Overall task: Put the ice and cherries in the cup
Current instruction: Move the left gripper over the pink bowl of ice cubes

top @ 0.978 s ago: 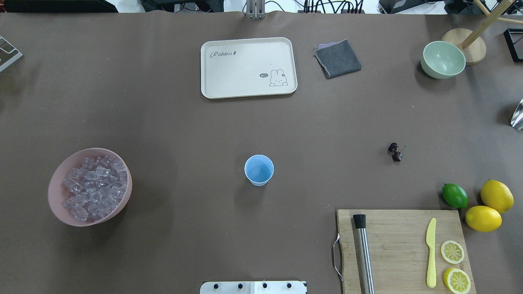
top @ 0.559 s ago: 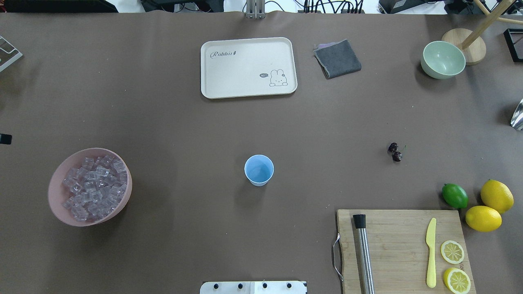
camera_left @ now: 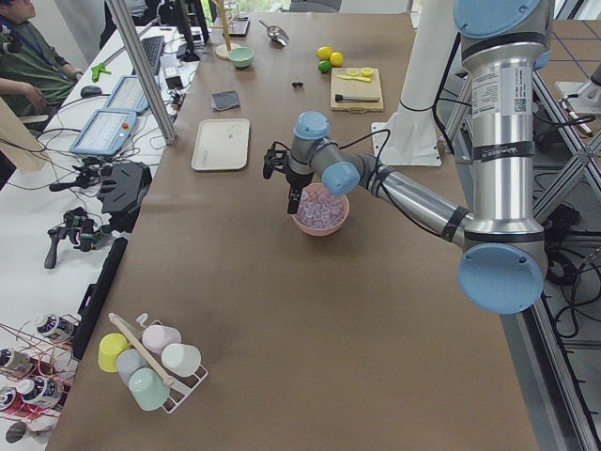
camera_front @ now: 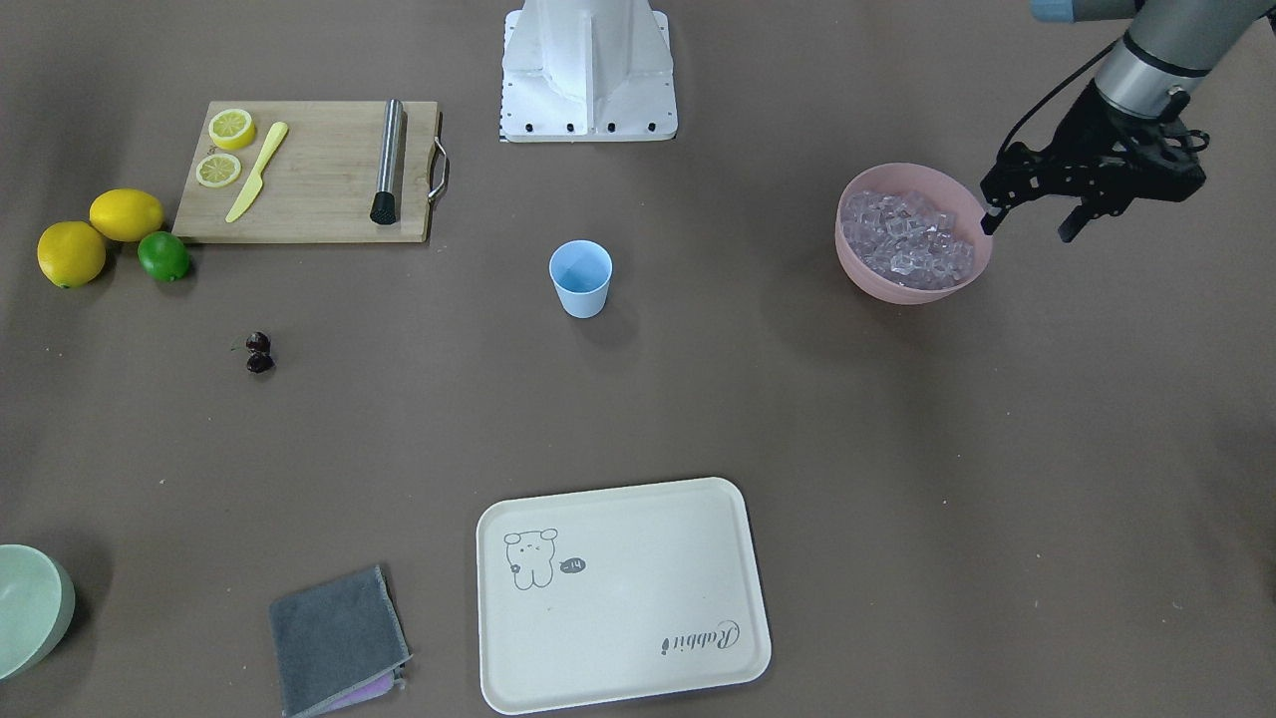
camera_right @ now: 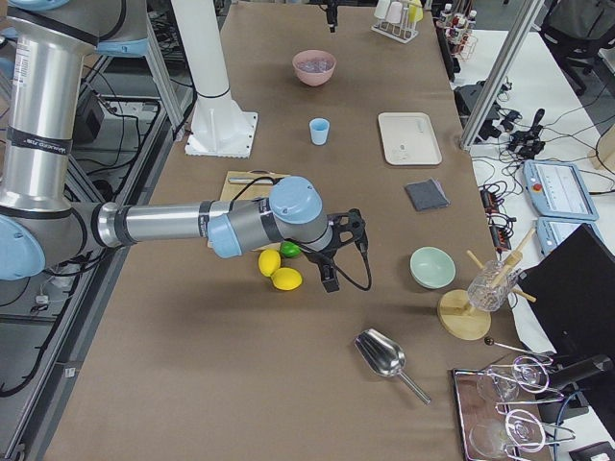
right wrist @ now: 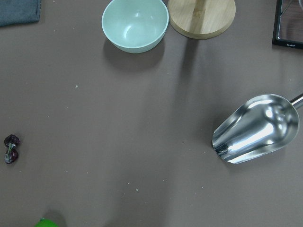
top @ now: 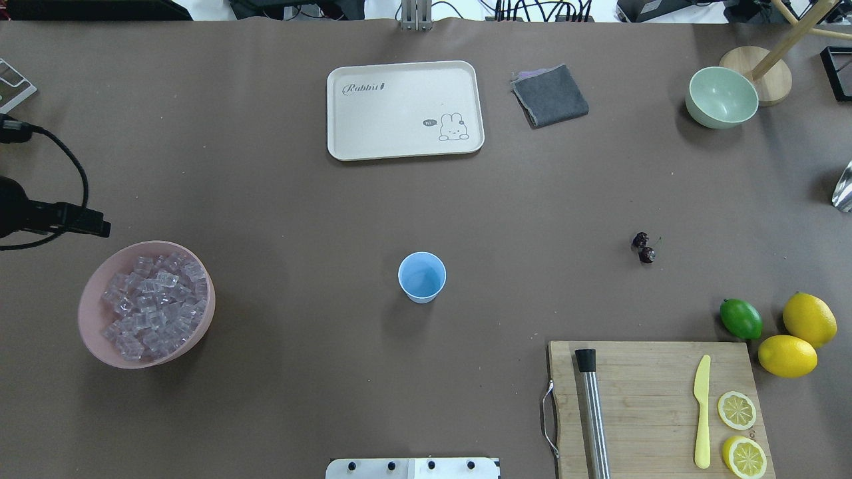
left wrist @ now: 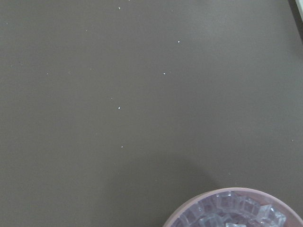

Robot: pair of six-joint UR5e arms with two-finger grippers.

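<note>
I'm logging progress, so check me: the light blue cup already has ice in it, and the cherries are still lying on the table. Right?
Not quite. The light blue cup is empty; the overhead exterior view shows its bare bottom. The ice sits in the pink bowl. The cherries do lie on the table.

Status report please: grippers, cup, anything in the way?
Left gripper open, empty, beside pink bowl. Right gripper near lemons, open, empty. Cup empty; ice in bowl, cherries on table. Nothing between bowl and cup.
</note>
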